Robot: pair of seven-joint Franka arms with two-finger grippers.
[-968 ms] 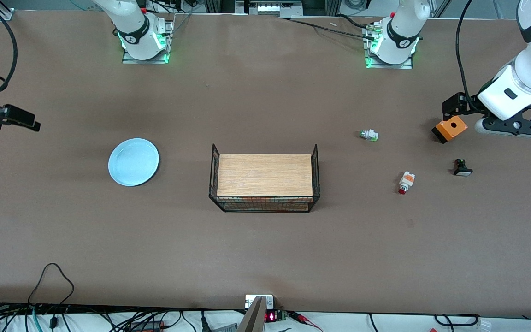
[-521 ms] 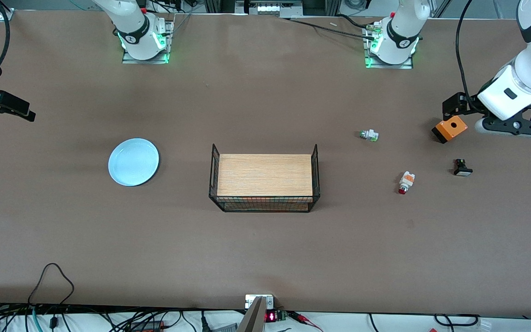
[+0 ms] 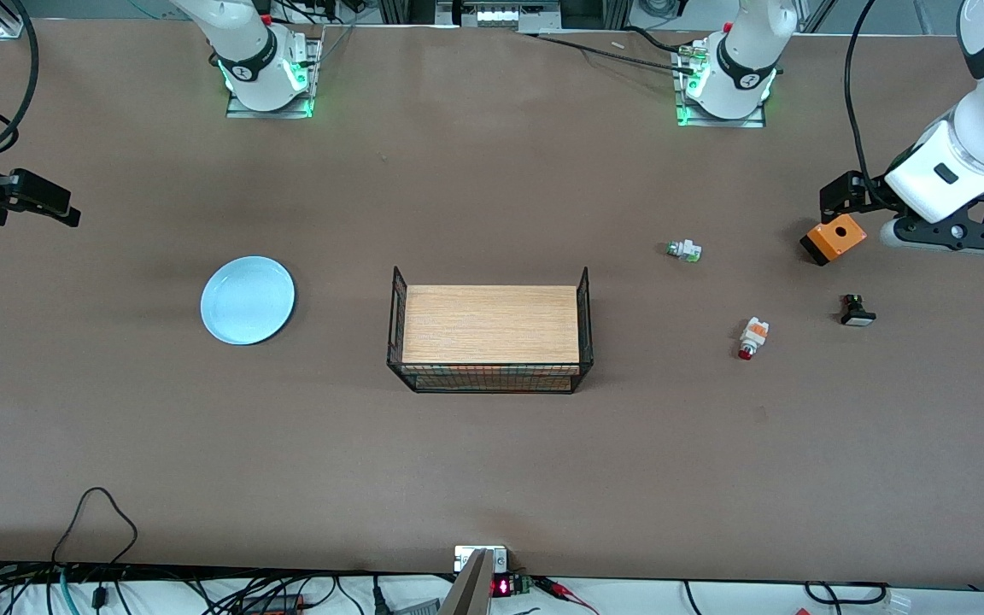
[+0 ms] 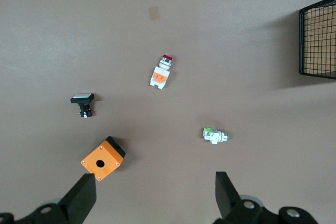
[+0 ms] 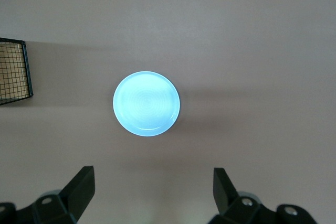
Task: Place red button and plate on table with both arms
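I find the red button (image 3: 752, 336) lying on the table (image 3: 492, 478) toward the left arm's end, red cap pointing at the front edge. My left gripper (image 4: 157, 195) hangs spread and empty. The plate (image 3: 248, 300) lies flat under my right gripper (image 5: 152, 190), likewise spread.

a wide brown matte bench (image 3: 492, 478) filled nearly the whole front view, evenly lit, with soft shadows under whatever stood on it. a small wooden shelf with black wire sides (image 3: 490, 337) sat near its middle. two metal base plates (image 3: 271, 101) glowed green along the edge farthest from the front camera. along the nearest edge ran a white strip tangled with black cables (image 3: 99, 589) and a small red display (image 3: 501, 586).
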